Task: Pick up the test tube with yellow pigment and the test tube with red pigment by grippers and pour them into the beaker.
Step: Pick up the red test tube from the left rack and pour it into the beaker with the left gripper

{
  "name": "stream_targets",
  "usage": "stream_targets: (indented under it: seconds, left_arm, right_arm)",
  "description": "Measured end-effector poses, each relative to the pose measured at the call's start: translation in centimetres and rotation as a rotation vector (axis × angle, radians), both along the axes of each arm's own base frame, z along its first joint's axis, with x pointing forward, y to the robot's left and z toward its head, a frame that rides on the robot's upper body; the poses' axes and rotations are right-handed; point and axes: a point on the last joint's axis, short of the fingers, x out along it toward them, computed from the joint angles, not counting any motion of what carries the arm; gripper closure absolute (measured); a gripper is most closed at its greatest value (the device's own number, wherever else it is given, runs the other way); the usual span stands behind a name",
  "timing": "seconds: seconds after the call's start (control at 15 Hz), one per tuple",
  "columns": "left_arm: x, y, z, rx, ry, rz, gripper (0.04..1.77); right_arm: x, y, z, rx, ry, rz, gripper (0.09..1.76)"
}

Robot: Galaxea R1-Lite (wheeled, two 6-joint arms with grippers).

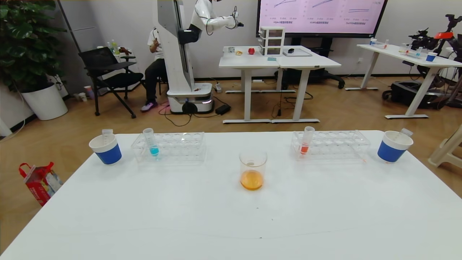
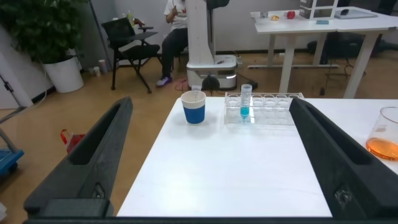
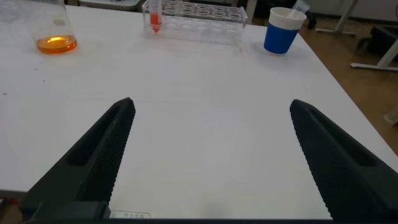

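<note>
The beaker (image 1: 252, 169) stands mid-table and holds orange liquid; it also shows in the left wrist view (image 2: 385, 134) and the right wrist view (image 3: 55, 31). One test tube with red pigment (image 1: 306, 142) stands upright in the right rack (image 1: 330, 144), also seen in the right wrist view (image 3: 154, 17). No tube with yellow liquid is in view. My left gripper (image 2: 211, 104) is open and empty over the near left of the table. My right gripper (image 3: 212, 104) is open and empty over the near right. Neither gripper shows in the head view.
A tube of blue liquid (image 1: 151, 142) stands in the left rack (image 1: 169, 146). Blue paper cups at far left (image 1: 106, 148) and far right (image 1: 393, 146) each hold an empty clear tube. The white table (image 1: 231, 216) ends close beyond the racks.
</note>
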Motion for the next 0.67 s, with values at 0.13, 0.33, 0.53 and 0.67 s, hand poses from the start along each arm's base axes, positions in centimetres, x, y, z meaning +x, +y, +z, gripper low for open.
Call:
stream_targets:
  seconds: [0.13,0.33,0.53,0.67]
  left_arm:
    - [-1.1,-0.2,-1.9,0.009,-0.037,-0.026,0.06]
    - [-1.4,-0.4,-5.0,0.030,-0.100,-0.081,0.06]
    - [0.8,-0.4,-8.8,0.029,-0.095,-0.087,0.06]
    - [2.3,-0.4,-12.1,0.013,-0.004,-0.102,0.06]
  right_arm:
    - [0.0,0.0,0.0,0.000,0.000,0.000,0.11]
    - [0.0,0.0,0.0,0.000,0.000,0.000,0.11]
    - [0.0,0.0,0.0,0.000,0.000,0.000,0.11]
    - [0.0,0.0,0.0,0.000,0.000,0.000,0.11]
